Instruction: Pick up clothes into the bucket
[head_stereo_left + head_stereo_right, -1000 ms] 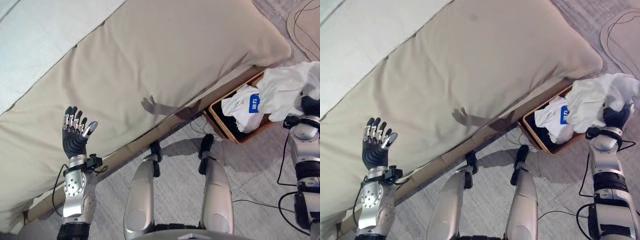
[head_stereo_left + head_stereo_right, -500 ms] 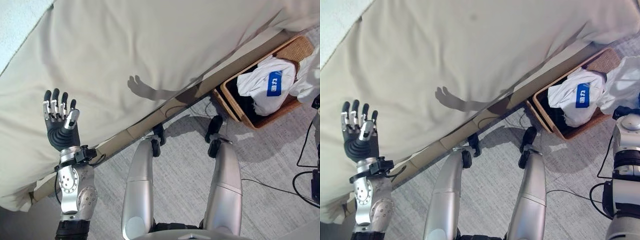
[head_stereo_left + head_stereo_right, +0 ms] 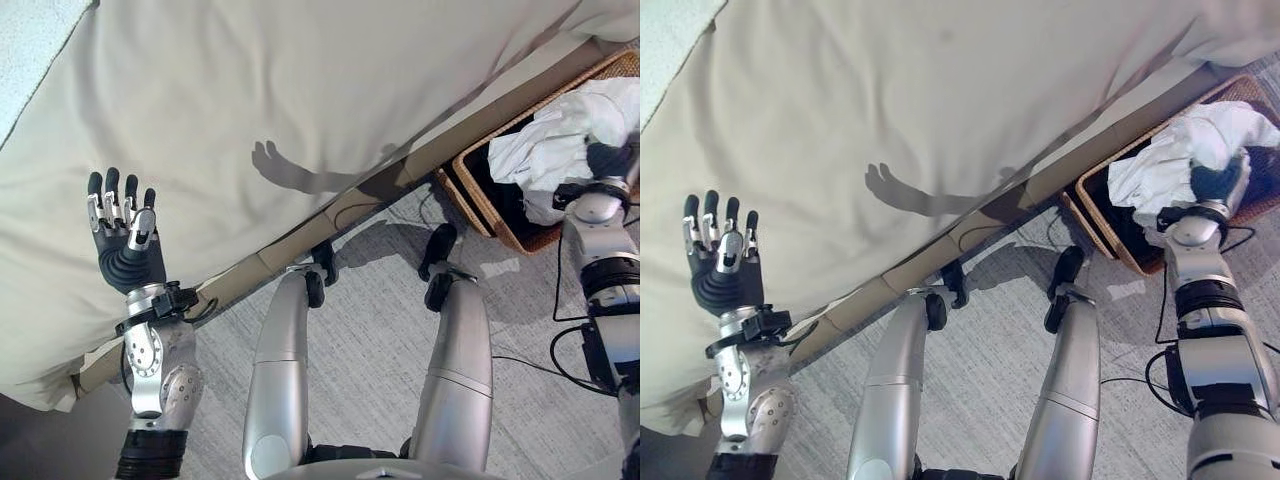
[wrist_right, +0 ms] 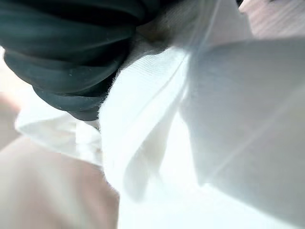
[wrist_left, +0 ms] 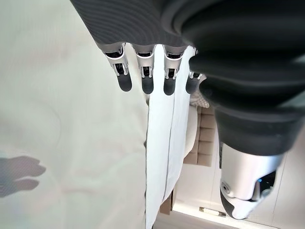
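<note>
A woven brown basket [image 3: 478,203] with a dark lining stands on the floor against the bed's base, at the right. A crumpled white garment [image 3: 555,140] is bunched over its opening. My right hand [image 3: 1214,183] sits in that cloth above the basket, its fingers curled into the folds. In the right wrist view the white cloth [image 4: 200,143] presses right against the hand's dark cover. My left hand [image 3: 124,245] is raised at the lower left over the beige bed, open with straight fingers [image 5: 146,76] and holding nothing.
A big beige bed spans the upper view, with a wooden base rail [image 3: 290,255] running diagonally under it. Grey carpet [image 3: 370,330] lies in front. A pale sheet [image 3: 30,30] shows at the top left corner.
The camera has shifted. My right hand has come down with the white garment and now sits over the basket. The left hand stays raised and open.
</note>
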Tool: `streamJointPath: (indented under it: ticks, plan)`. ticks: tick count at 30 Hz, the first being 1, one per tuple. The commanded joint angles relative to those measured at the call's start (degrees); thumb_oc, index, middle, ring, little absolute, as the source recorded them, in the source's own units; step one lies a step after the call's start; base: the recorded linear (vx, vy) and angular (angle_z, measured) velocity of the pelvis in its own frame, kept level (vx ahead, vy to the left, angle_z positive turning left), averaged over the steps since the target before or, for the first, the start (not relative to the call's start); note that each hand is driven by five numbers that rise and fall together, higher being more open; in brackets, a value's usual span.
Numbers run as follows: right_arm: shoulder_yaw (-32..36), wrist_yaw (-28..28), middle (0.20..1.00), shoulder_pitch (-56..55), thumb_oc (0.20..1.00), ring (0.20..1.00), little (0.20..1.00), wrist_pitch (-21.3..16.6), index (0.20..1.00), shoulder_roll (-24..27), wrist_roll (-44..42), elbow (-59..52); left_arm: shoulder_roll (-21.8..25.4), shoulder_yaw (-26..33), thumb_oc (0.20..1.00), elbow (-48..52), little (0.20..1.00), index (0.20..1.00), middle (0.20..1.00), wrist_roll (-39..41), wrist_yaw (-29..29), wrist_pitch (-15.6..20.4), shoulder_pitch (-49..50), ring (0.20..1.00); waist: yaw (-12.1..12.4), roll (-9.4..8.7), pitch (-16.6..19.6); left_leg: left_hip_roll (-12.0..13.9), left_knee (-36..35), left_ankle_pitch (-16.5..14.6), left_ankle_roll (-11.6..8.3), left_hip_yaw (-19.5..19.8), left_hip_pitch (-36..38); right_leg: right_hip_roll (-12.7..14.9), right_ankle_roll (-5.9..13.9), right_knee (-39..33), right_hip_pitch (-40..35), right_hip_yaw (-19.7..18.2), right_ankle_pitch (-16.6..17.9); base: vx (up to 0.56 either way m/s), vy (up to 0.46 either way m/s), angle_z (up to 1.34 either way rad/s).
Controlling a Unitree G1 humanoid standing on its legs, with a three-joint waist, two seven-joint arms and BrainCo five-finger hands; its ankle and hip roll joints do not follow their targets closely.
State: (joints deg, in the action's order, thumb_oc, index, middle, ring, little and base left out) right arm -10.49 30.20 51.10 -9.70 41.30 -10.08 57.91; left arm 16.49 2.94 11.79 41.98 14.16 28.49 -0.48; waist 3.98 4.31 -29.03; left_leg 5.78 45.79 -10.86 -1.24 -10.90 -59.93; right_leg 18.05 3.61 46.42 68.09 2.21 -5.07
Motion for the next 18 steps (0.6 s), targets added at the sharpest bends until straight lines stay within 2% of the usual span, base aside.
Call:
streamJointPath:
  ticks: [1,8,12,13,18]
  plan:
    - [-2.8,-0.2,0.200,0.4,0.200,0.200,0.200,-0.7,0.200,-0.7,5.1,-1.5,-1.5,0.4,1.000,0.7,1.000,1.000,1.000,-0.1,1.0,4.5,1.1,1.000,-1.1,2.83,3.7,0.7,0.6,1.6,-3.31,5.7,-3.3,0.2,3.53,3.6,-0.3,-3.3,-2.6,-0.01,-0.031,0.03]
    - [-4.1,-1.0,0.200,4.0,0.200,0.200,0.200,1.1,0.200,-2.6,5.7,6.3,-0.9,0.3,1.000,0.0,1.000,1.000,1.000,0.5,1.0,5.0,0.3,1.000,-0.4,3.33,3.9,0.2,0.3,2.0,-3.31,5.5,-3.8,0.4,3.49,4.0,0.5,-3.4,-2.6,-0.01,-0.009,0.02]
    - [-4.6,-1.9,0.200,6.2,0.200,0.200,0.200,1.7,0.200,-1.6,4.8,10.0,-0.7,0.6,1.000,-0.4,1.000,1.000,1.000,0.9,0.9,4.9,0.3,1.000,0.0,3.50,4.0,-0.1,0.3,2.1,-3.33,5.6,-4.3,0.5,3.46,4.1,1.1,-3.4,-2.6,0.00,0.000,0.00]
    - [-5.4,-2.5,0.200,8.3,0.200,0.200,0.200,3.1,0.200,-0.7,5.0,13.2,-0.2,0.7,1.000,-0.4,1.000,1.000,1.000,0.7,1.0,4.8,0.2,1.000,0.2,3.50,4.1,0.0,0.1,2.2,-3.41,5.7,-4.4,0.6,3.47,4.1,1.2,-3.4,-2.6,0.00,0.000,0.00]
    - [-5.3,-1.3,0.200,12.1,0.200,0.200,0.200,4.6,0.200,0.5,3.7,18.2,0.2,0.8,1.000,-0.2,1.000,1.000,1.000,0.4,1.6,4.5,0.0,1.000,0.5,3.93,4.1,-0.1,-0.2,2.5,-3.42,5.4,-4.7,0.5,3.48,3.9,1.5,-3.5,-2.5,0.00,0.000,0.00]
